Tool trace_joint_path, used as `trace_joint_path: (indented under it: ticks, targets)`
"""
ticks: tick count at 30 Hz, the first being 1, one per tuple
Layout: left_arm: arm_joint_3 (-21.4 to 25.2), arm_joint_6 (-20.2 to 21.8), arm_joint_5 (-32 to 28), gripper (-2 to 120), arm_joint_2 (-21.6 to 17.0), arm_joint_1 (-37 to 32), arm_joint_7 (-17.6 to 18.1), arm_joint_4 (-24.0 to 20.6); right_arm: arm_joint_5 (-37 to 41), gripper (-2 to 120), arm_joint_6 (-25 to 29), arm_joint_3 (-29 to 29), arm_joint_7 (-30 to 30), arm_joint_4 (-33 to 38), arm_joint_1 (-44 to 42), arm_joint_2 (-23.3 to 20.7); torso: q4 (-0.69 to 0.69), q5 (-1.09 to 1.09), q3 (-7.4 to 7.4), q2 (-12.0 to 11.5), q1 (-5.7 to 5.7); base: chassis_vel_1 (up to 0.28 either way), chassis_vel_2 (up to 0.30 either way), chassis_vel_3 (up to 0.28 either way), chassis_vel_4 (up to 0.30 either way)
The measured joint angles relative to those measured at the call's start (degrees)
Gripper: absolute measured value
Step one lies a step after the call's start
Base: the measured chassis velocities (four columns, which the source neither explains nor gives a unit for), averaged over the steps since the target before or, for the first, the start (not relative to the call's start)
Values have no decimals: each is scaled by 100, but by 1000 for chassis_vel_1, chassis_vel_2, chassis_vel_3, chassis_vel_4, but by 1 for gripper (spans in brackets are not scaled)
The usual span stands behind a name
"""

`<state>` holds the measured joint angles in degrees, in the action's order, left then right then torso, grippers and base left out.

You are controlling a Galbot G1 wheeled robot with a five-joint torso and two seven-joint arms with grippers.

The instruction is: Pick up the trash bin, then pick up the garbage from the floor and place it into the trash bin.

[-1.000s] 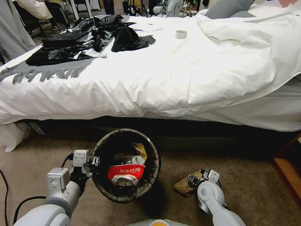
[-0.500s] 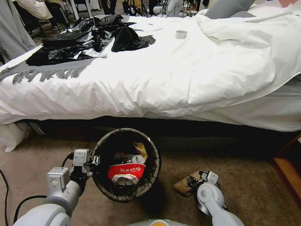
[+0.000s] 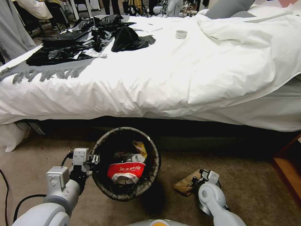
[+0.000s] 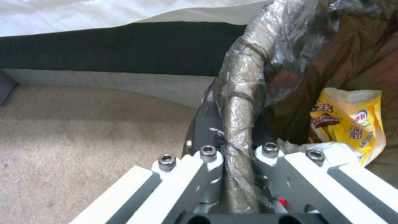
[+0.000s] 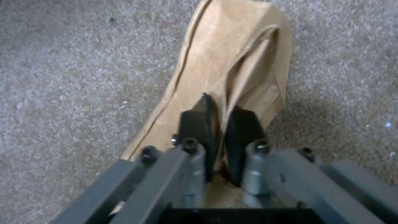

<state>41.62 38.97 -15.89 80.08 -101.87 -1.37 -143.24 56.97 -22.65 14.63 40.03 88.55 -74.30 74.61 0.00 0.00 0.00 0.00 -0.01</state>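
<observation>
The robot is holding the bin (image 3: pixel 125 163) with 1 gripper and pinching a paper bag (image 3: pixel 186 185) with the other.

The left gripper (image 3: pixel 93 161) is squeezing the bin's rim, with 1 finger (image 4: pixel 207 161) outside and the other inside, and the dark liner (image 4: pixel 240 124) is pressed between them. Inside the bin, just past that gripper, a yellow wrapper (image 4: pixel 352 121) and a red packet (image 3: pixel 126 171) are lying with some white scraps. The bin is held up off the floor in front of the bed (image 3: pixel 175 72), to the right of the left gripper. The right gripper (image 5: pixel 217 124) is down low by the carpet (image 5: pixel 74 77), and its 2 black pads (image 5: pixel 195 124) are pressed together on a fold of the brown bag. The bag is reaching out ahead of the gripper, lying on the carpet, well apart from the bin.
</observation>
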Motion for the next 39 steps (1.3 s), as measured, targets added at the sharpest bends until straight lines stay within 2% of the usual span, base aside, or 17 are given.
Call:
trace_joint_path:
  ticks: [3,17,21,25,26,28,29,31,33,34,36,37,39]
  targets:
    - [8,-1,0,1,0,-9,-1,0,-136,0,35,7,-91,-3,-27,-1,0,0,0,0,0,0,0,0,0]
    - [-4,-2,11,1,23,-47,-1,0,-241,0,41,80,-194,224,-126,-46,0,1,0,0,0,0,0,0,0]
    - [6,-2,12,1,25,-70,-1,0,-438,0,-14,218,-307,584,-279,-78,0,0,0,0,0,0,0,0,0]
    - [13,-2,11,1,25,-89,3,0,-1720,0,-162,657,-1017,1606,-742,-150,-1,0,0,0,0,0,0,0,0]
    - [13,-2,11,1,25,-89,3,0,-1720,0,-162,657,-1017,1606,-742,-150,-1,0,0,0,0,0,0,0,0]
    - [12,0,11,1,19,-88,5,0,-1813,0,-293,768,-1267,2225,-952,-336,0,0,0,0,0,0,0,0,0]
    - [12,0,11,1,19,-88,5,0,-1813,0,-293,768,-1267,2225,-952,-336,0,0,0,0,0,0,0,0,0]
    - [9,5,8,1,5,-86,6,0,-1707,0,-482,857,-1436,3092,-1162,-643,0,0,0,0,0,0,0,0,0]
    - [7,8,6,1,-5,-83,7,0,-1592,0,-591,893,-1508,3614,-1262,-910,1,-1,0,0,0,0,0,0,0]
    - [7,8,6,1,-5,-83,7,0,-1592,0,-591,893,-1508,3614,-1262,-910,1,-1,0,0,0,0,0,0,0]
    - [5,12,-1,1,-19,-81,8,0,-1503,0,-696,928,-1637,4138,-1368,-1262,0,1,0,0,0,0,0,0,0]
    - [5,12,-1,1,-19,-81,8,0,-1503,0,-696,928,-1637,4138,-1368,-1262,0,1,0,0,0,0,0,0,0]
    - [4,17,-12,1,-36,-82,8,0,-1512,0,-749,953,-1811,4506,-1438,-1529,0,0,0,0,0,0,0,0,0]
